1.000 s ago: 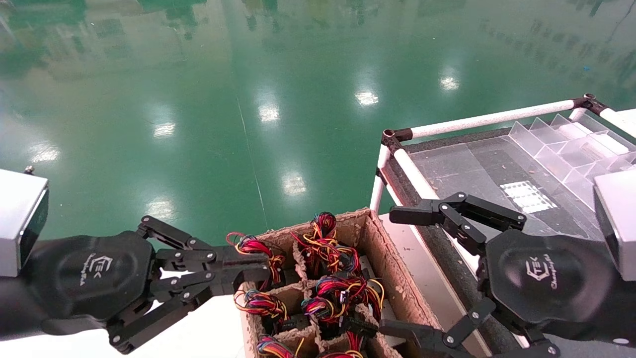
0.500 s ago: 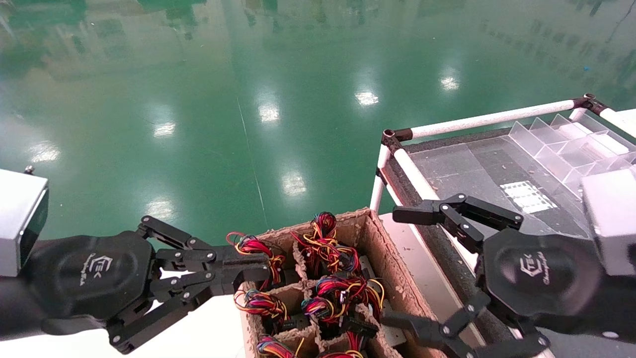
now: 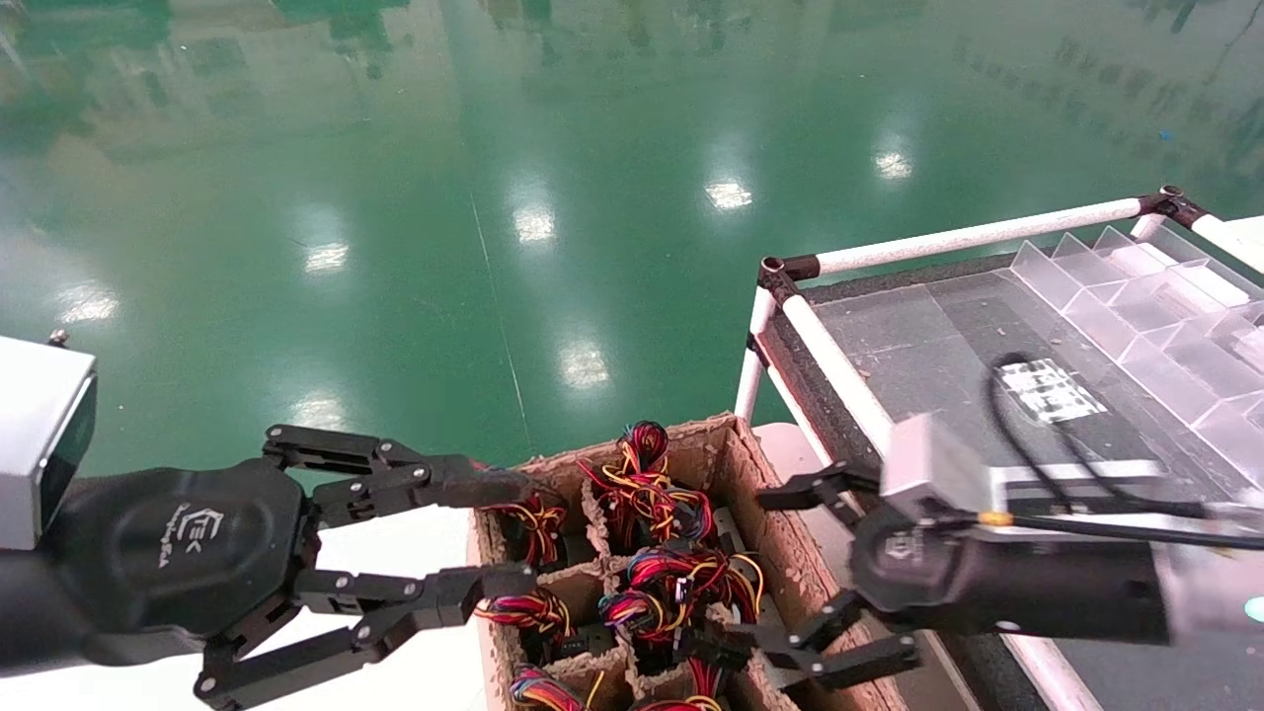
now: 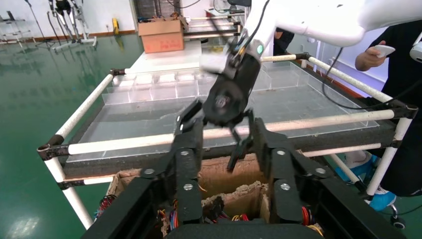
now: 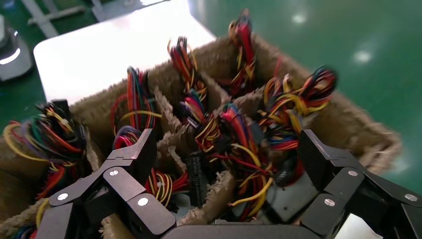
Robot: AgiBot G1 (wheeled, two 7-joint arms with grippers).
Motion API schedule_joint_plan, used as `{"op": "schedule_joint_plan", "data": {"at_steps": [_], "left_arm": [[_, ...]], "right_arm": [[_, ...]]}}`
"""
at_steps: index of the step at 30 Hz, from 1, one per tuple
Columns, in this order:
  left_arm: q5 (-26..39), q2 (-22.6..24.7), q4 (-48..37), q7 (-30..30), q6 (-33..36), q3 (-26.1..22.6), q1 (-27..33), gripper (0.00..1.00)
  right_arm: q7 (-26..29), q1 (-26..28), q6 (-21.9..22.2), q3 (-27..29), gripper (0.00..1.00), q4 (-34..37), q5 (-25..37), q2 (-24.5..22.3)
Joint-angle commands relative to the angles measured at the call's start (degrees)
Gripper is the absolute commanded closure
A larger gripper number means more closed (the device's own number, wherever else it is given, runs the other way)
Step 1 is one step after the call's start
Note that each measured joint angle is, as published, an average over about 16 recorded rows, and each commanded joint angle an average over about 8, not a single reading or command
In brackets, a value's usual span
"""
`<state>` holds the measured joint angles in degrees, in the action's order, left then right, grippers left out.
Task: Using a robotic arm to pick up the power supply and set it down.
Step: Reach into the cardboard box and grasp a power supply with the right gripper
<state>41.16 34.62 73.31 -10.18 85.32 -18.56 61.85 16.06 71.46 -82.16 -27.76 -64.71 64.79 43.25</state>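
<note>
1. Right gripper [image 3: 790, 583] has swung in from beside the box since half a second ago; its wrist now slopes down toward the box, the yellow-tagged black cable [image 3: 1027, 434] showing on top. Jaws spread wide over the box's right-hand cells.
2. Left gripper [image 3: 513, 538] has opened slightly: earlier its fingers lay nearly together at the box's left wall, now they stand a little apart, upper finger [image 3: 434, 484] over the left rim, lower finger [image 3: 434, 597] just beside the wall. It holds nothing.
3. Cardboard box [image 3: 760, 513] unchanged in place. Power supplies sit down in its divider cells, only wire bundles [image 3: 647, 489] and bits of dark casing showing; the right wrist view puts one bundle [image 5: 234, 134] between the open fingers [image 5: 134, 154], not gripped.
4. Edges: box's right wall lies close to the rack's white tube rail [image 3: 839, 370]; right gripper fills that gap.
5. Open room: green floor [image 3: 395, 247] beyond the box; clear sheet on the rack [image 3: 928, 336] bare near the rail, clear dividers [image 3: 1136, 286] farther right.
</note>
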Motion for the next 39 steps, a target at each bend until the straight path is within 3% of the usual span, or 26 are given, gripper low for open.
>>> {"op": "schedule_joint_plan", "data": {"at_steps": [1,8,17,39], "left_arm": [[0.0,0.0,0.0,0.0,0.0,0.0,0.0,0.00],[0.0,0.0,0.0,0.0,0.0,0.0,0.0,0.00],[0.0,0.0,0.0,0.0,0.0,-0.1,0.0,0.00],[-0.1,0.0,0.0,0.1,0.0,-0.1,0.0,0.00]], "right_arm": [[1.1,2.2,-0.3,-2.1,0.00,1.8,3.3,2.1],[2.0,6.8,-3.3,-4.1,0.00,9.4,3.6,8.3],[1.7,9.0,-5.0,-6.1,0.00,15.5,3.9,14.5],[-4.7,10.5,-3.8,-8.8,0.00,27.7,9.2,17.2]]}}
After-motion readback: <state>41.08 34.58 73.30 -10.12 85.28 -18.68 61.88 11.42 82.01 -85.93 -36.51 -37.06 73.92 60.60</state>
